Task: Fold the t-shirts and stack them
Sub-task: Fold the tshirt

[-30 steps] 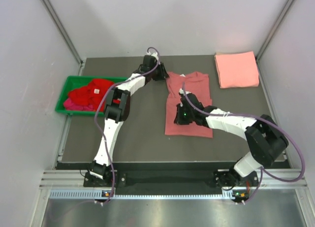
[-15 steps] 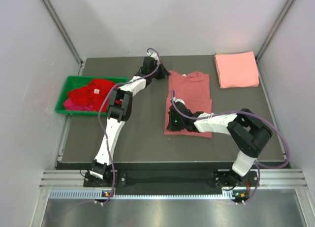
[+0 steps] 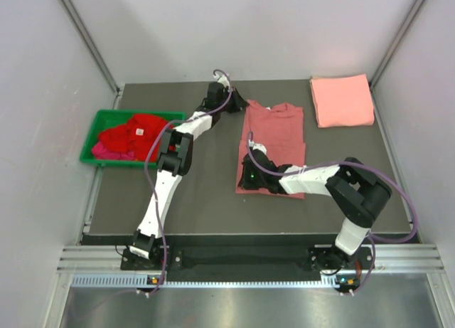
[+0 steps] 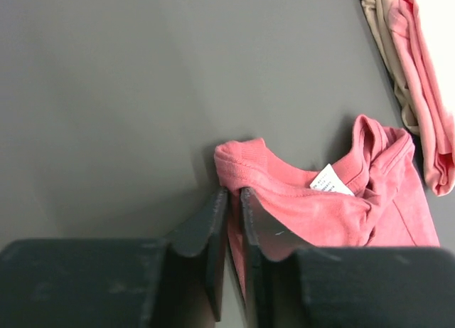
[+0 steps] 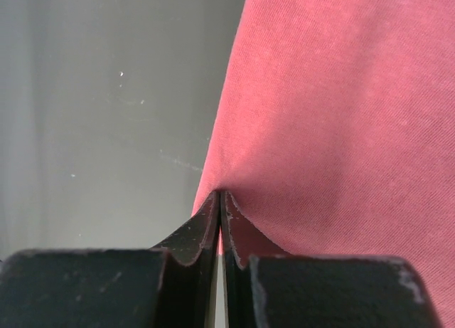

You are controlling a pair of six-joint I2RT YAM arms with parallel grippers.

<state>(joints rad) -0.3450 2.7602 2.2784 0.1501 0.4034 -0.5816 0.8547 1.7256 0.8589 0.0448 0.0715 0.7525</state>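
A dusty rose-red t-shirt [image 3: 274, 146] lies in the middle of the dark table, its sleeves folded in. My left gripper [image 3: 239, 105] is shut on its top left corner by the collar [image 4: 245, 168], where a white label [image 4: 330, 180] shows. My right gripper [image 3: 249, 173] is shut on the shirt's lower left edge [image 5: 217, 178]. A folded salmon pink t-shirt [image 3: 341, 100] lies at the back right. Bright red and magenta t-shirts [image 3: 131, 136] lie crumpled in the green bin [image 3: 96, 125].
The green bin stands at the table's left edge. The folded pink shirt also shows in the left wrist view [image 4: 426, 79] at the upper right. Grey walls close in the table on three sides.
My right gripper has slid left and down from the shirt's middle to its lower left edge and shut on it. My left gripper has shifted slightly at the collar corner.
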